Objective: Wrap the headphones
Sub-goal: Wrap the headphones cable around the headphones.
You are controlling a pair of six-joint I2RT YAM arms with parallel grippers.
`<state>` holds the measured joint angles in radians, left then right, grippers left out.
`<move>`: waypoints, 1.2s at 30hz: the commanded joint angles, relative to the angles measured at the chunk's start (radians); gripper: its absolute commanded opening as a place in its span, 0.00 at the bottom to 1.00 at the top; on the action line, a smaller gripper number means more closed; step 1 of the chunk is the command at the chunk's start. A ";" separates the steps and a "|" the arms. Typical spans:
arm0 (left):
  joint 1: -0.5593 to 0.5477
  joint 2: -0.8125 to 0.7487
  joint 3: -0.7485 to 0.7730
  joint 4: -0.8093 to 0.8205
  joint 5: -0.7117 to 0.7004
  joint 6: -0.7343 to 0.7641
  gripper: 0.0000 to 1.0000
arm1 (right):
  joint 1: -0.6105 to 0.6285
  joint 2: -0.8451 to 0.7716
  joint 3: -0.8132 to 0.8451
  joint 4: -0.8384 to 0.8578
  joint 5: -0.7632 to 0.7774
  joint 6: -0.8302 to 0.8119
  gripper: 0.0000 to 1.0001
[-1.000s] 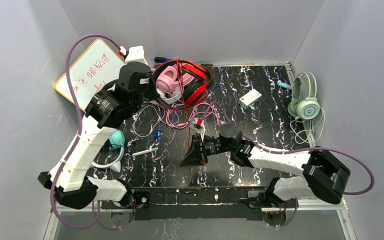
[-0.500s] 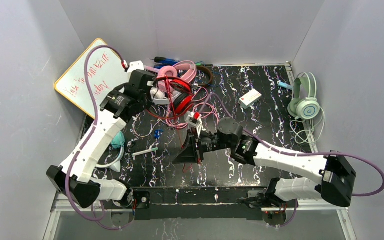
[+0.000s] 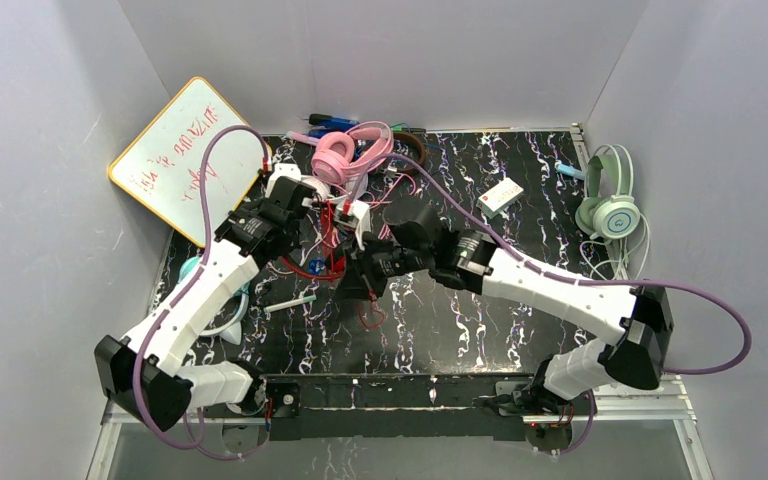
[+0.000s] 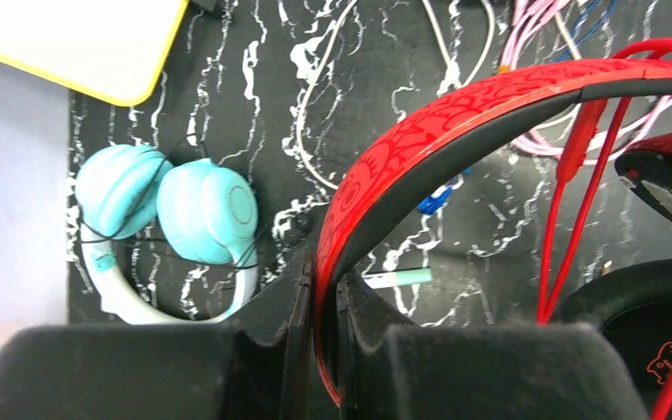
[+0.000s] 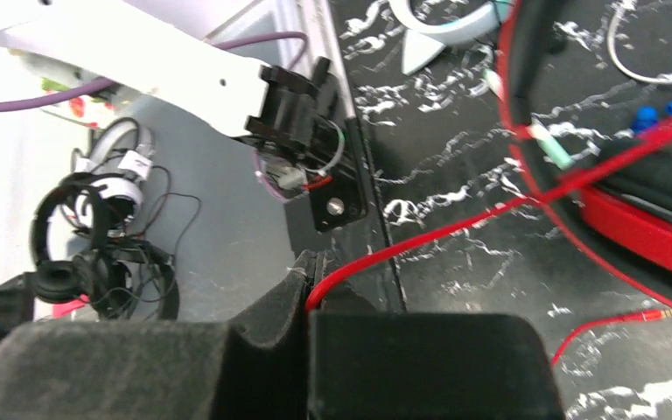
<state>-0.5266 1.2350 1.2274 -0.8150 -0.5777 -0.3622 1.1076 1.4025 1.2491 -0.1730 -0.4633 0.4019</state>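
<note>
Bare table (image 3: 440,340) lies open at the front middle and around the box (image 3: 501,195). The rear left is crowded with pink headphones (image 3: 338,155), loose cords (image 4: 542,140) and the whiteboard (image 3: 185,150). Teal headphones (image 4: 197,210) block the left edge, and mint headphones (image 3: 608,205) block the right wall.

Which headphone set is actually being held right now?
The red headphones: the left end effector clamps their headband, the right end effector pinches their cord. The pink, teal and mint green sets lie ungripped.
</note>
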 commanded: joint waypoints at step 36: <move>-0.150 -0.069 -0.070 0.020 0.123 0.295 0.00 | -0.146 0.078 0.232 -0.368 0.632 -0.294 0.09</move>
<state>-0.6712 1.1751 1.1320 -0.7654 -0.4698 -0.0807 0.9901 1.5211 1.4769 -0.5945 0.1516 0.1257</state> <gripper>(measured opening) 0.076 0.109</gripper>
